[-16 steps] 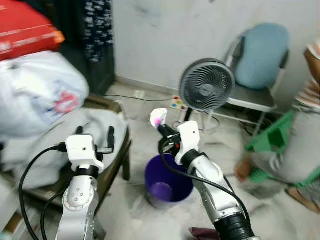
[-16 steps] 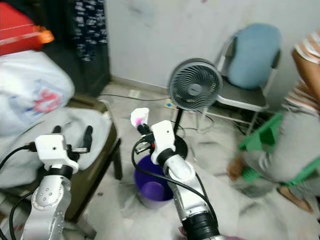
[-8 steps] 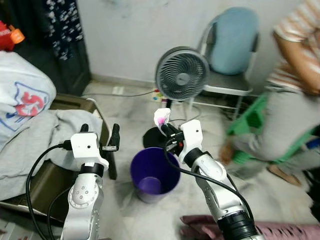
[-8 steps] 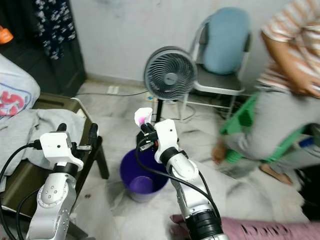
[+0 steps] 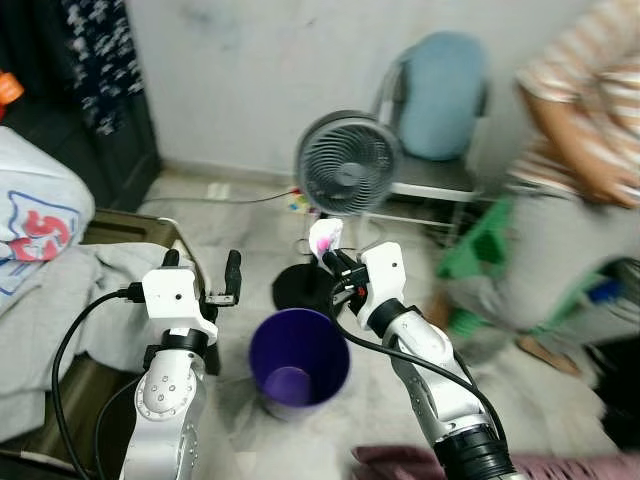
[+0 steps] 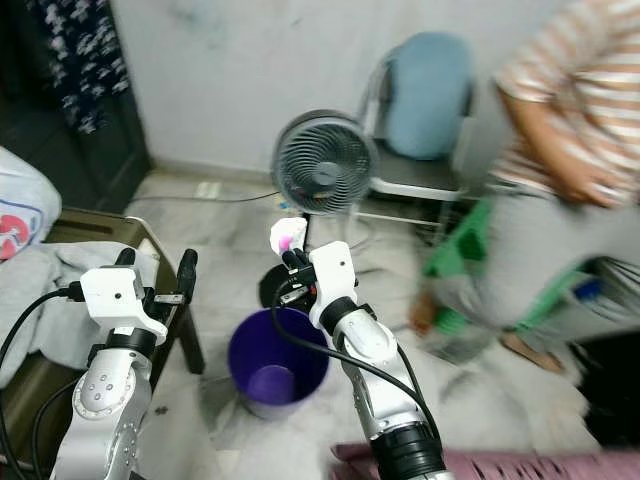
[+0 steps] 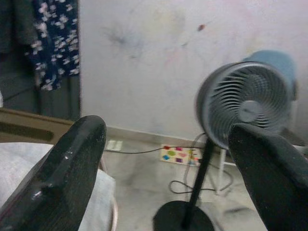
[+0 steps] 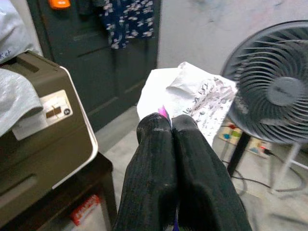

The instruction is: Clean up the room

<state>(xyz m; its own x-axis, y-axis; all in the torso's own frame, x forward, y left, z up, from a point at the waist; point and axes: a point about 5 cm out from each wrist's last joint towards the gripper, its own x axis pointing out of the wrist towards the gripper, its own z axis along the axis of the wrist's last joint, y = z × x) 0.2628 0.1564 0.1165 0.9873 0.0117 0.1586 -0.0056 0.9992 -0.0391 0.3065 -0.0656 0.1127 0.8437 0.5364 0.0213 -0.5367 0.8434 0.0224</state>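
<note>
I've turned and closed on the purple bin [image 5: 298, 359], now just below my right gripper [image 5: 333, 258], fingers still pinched on the crumpled wrapper [image 5: 323, 237]; left gripper [image 5: 200, 272] wide open, empty, so dropping comes next.

Crumpled printed paper scrap [image 8: 195, 94]; glossy purple plastic bin [image 5: 298, 358].
</note>
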